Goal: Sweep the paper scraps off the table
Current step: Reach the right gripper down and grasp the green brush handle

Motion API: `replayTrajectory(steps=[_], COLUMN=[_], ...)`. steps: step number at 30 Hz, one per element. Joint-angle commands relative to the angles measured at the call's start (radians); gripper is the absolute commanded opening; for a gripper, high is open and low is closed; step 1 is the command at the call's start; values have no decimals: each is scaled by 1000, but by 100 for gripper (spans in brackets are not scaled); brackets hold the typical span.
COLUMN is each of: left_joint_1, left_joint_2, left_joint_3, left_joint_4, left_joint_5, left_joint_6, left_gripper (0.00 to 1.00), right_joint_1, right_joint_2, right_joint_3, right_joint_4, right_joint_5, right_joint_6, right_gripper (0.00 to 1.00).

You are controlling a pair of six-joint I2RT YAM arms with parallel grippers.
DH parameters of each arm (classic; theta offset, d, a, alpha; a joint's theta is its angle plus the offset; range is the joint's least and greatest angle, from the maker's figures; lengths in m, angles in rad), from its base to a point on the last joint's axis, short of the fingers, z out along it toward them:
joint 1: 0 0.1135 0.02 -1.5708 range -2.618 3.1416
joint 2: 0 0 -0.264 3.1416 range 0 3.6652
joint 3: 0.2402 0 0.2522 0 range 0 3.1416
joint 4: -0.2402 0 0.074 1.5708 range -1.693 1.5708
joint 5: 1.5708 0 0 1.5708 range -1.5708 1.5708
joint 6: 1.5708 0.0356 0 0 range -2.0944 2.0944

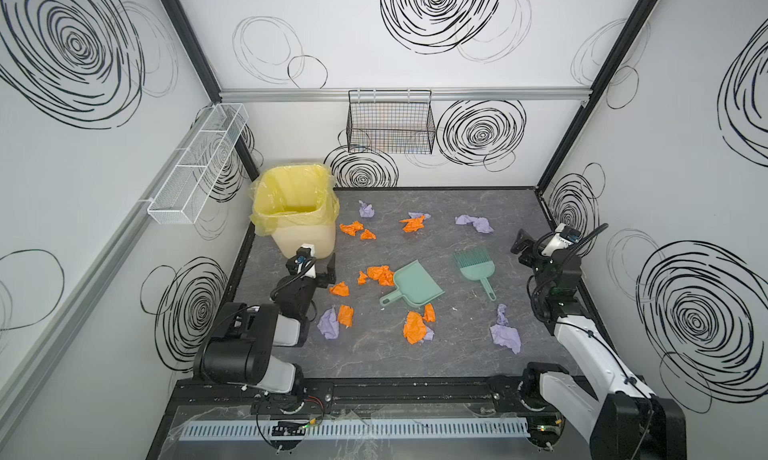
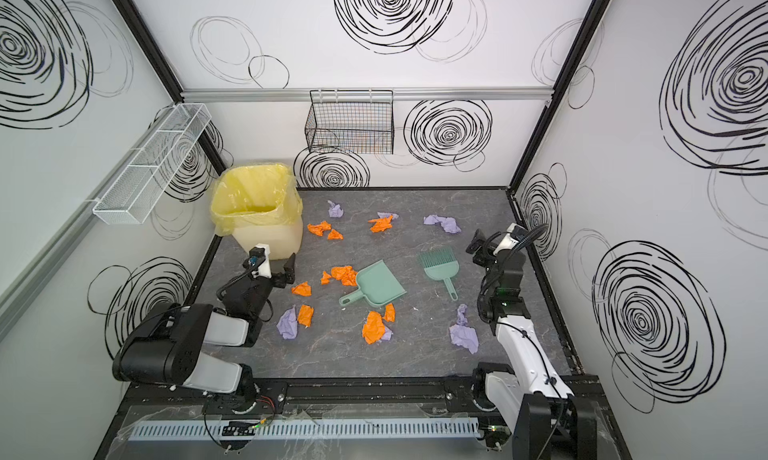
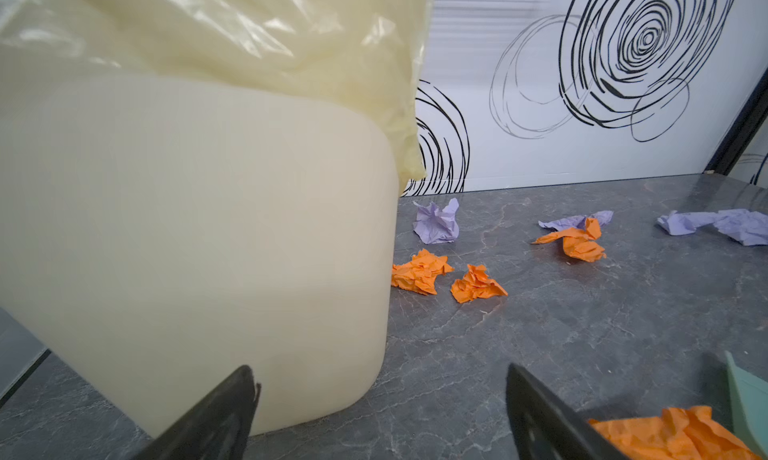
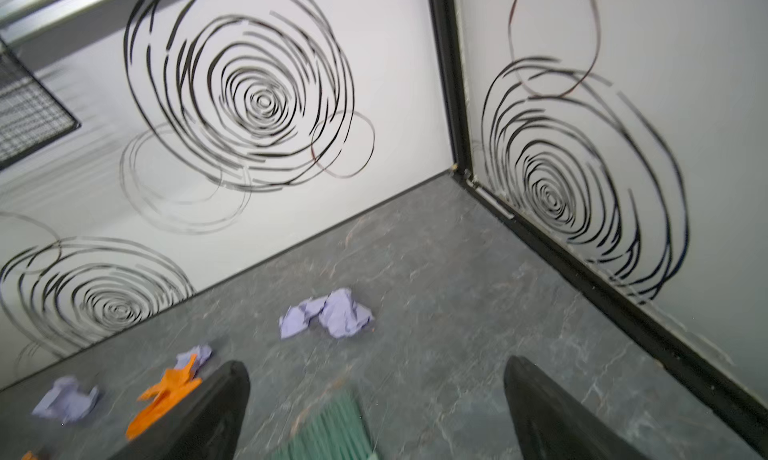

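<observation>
Progress: nothing is looking swept up; I am judging this as the very start.
Paper scraps: orange and lavender pieces (image 1: 415,327) are lying scattered over the desk (image 1: 374,356), from the upper middle down to the lower right in both top views; none is sitting inside the dustpan.
Dustpan: the green pan (image 1: 415,289) is lying unheld at frame centre, with an orange clump sitting against its upper-left edge.
Brush: the green brush (image 1: 473,266) is lying just right of the dustpan, apart from it, unheld.
Left pincer: (image 3: 380,374) is standing spread wide and gripping nothing, beside the bin's base at middle left.
Right pincer: (image 4: 376,366) is standing spread wide, empty, at the right edge near the brush's bristles.
Bin: the yellow-lined bin (image 1: 305,239) is standing at the desk's upper left; no scraps are showing inside.
Black wire basket: (image 1: 390,123) is hanging on the back wall; I cannot tell the contents.
White mesh rack: (image 1: 195,166) is hanging on the left wall, looking empty.
Remaining: gripping both tools, gathering every scrap, probably tipping them into the bin.
</observation>
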Motion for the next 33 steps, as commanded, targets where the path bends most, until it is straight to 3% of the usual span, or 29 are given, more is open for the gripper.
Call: replayTrajectory(steps=[1,7,13,19,33], left_joint_1=[7,7,7,9,11], left_joint_2=[6,7,6,6,8], left_joint_3=[10,11,11,12,12], left_joint_4=[73,70,70,70,73], left_joint_5=[22,22,24,30,36], left_joint_6=[3,4,4,3,0], left_gripper=[96,96,96,96,96], right_joint_1=[40,127,236,245,256], right_joint_2=[-54,-15,156,356,470], right_joint_3=[13,51,82,155,145], right_joint_4=[-257,-437,-506,-583,-541], right_joint_5=[-74,-79,0,25,-20], right_joint_6=[-2,-21,-41,-19,-31], right_gripper=[100,100,95,90,85])
